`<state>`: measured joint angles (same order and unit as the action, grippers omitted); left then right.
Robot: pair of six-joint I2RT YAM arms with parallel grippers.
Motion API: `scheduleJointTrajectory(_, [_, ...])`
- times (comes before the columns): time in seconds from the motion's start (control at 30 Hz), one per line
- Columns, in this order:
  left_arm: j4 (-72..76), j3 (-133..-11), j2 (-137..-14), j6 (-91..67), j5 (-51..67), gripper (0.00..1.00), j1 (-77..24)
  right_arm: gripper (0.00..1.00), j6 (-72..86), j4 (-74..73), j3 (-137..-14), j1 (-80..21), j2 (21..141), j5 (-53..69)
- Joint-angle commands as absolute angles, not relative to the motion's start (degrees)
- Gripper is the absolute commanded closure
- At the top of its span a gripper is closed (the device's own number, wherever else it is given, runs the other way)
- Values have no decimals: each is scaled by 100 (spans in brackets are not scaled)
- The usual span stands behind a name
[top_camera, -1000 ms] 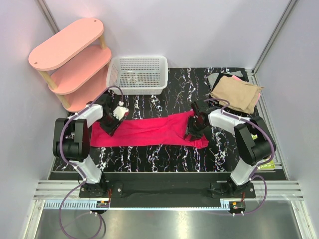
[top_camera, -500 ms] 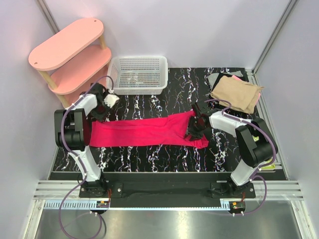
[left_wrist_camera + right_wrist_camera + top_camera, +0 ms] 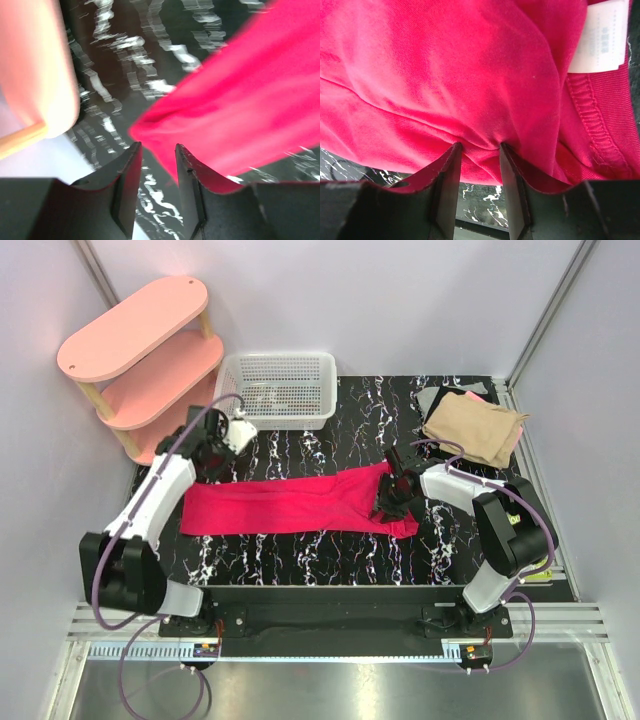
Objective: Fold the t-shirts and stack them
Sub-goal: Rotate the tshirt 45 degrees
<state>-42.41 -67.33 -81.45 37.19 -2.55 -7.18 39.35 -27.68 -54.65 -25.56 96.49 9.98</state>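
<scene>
Looking down from top: crimson tee (image 3: 300, 505) folded lengthwise across table (image 3: 330, 555); folded stack (image 3: 472, 425) far right.
Left wrist: my left gripper (image 3: 157, 152) parted, empty, above tee's corner.
Right wrist: my right gripper (image 3: 480, 149) parted over tee fold.

I'm seeing white mesh basket (image 3: 277, 388) sitting at far edge of black marbled tabletop (image 3: 330, 555). Pink three-tier shelf (image 3: 143, 362) standing at far left, just beside basket. I'm spotting green-yellow item (image 3: 536, 574), near right, unidentifiable.
</scene>
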Motion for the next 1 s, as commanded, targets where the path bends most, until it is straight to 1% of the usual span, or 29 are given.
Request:
scheduleJointTrajectory(0.0, [-4413,-5916,-8243,3577,-35,62,-1177,56,3770,-2909,-5370,-2575,9580,536])
scheduleJointTrajectory(0.03, [-4386,-5863,-8392,3577,182,63,-1160,56,3762,-2927,-5379,-2575,9545,519])
scheduleJointTrajectory(0.1, [-4229,-5775,-8910,3577,211,66,-1020,56,3771,-2962,-5414,-2575,9510,501])
scheduleJointTrajectory(0.27, [-4008,-5924,-9736,3735,71,67,-599,56,3735,-3093,-5467,-2575,9448,396])
scheduleJointTrajectory(0.4, [-3842,-5845,-10002,3911,-157,67,-352,56,3691,-3155,-5458,-2575,9413,325])
scheduleJointTrajectory(0.5, [-3604,-5564,-10011,4113,-360,68,-132,56,3639,-3173,-5458,-2566,9474,273])
scheduleJointTrajectory(0.6, [-3577,-5318,-9906,4236,-325,68,-9,57,3569,-3217,-5528,-2558,9606,220])
scheduleJointTrajectory(0.63, [-3568,-5143,-9757,4306,-334,68,130,57,3551,-3217,-5563,-2540,9641,211])
scheduleJointTrajectory(0.73, [-3603,-4826,-9345,4412,-325,68,88,57,3489,-3252,-5703,-2488,9791,176])
scheduleJointTrajectory(0.97, [-4832,-5150,-8535,4482,324,67,35,58,3332,-3550,-6292,-2452,9879,150])
